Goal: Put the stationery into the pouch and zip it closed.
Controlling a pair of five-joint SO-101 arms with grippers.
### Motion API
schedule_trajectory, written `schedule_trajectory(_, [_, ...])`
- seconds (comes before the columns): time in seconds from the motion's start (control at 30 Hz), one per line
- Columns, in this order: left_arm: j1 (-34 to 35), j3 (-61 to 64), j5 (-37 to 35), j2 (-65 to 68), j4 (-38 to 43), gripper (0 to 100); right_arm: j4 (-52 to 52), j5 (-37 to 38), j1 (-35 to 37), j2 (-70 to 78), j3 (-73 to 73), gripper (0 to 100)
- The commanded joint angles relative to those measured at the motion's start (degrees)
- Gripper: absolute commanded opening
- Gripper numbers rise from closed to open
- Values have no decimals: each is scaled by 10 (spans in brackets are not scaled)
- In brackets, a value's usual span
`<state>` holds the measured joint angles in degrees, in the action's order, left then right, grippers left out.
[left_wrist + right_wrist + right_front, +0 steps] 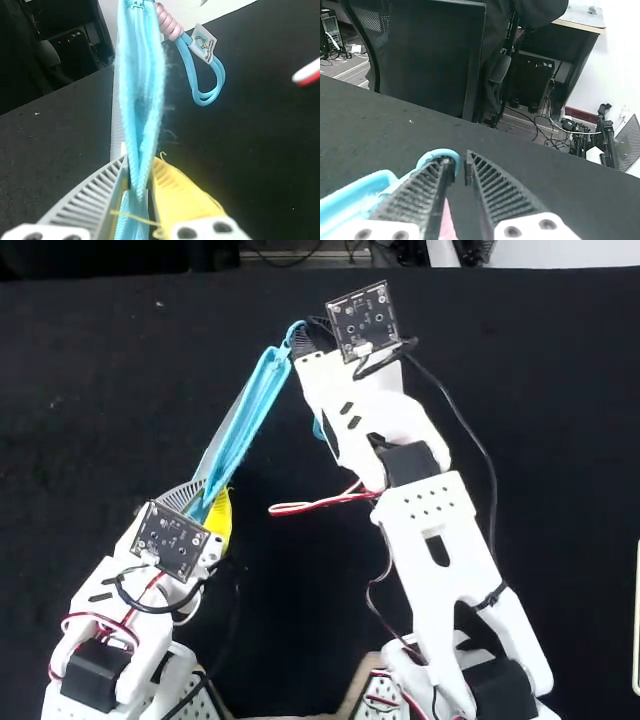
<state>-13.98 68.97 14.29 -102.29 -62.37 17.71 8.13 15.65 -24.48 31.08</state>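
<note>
- The left hand [207,503] sits at the lower left of the high view. Its grey finger and its yellow finger are pressed together on the near end of the pouch [246,425].
- The pouch is light blue. It is stretched in a long slanted line from that hand up toward the top middle of the frame, over the black counter [100,390]. In the left wrist view it stands on its edge, thin, between the two fingers.
- The right hand [460,167] is at the far end of the pouch, at the top middle of the high view. Its black fingers are narrow, almost together, and the pink pull [446,220] shows between them.
- A blue strap loop [206,82] hangs from the pink pull, just beside the pouch.
</note>
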Motion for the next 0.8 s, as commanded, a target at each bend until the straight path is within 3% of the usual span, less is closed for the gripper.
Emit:
schedule_trajectory(0.0, [-5, 14, -9, 4, -10, 29, -21, 2, -61, 6, -44, 11])
schedule_trajectory(0.2, [-5, 14, -9, 4, -10, 29, 21, 1, -30, 0, -47, 12])
schedule_trajectory(0.33, [-5, 14, -9, 4, -10, 29, 142, 2, 38, -29, -82, 32])
schedule_trajectory(0.53, [-5, 15, -9, 4, -7, 29, 322, 2, 112, -102, -126, 193])
schedule_trajectory(0.77, [1, 9, -10, 4, -5, 29, 461, 3, 173, -213, -136, 201])
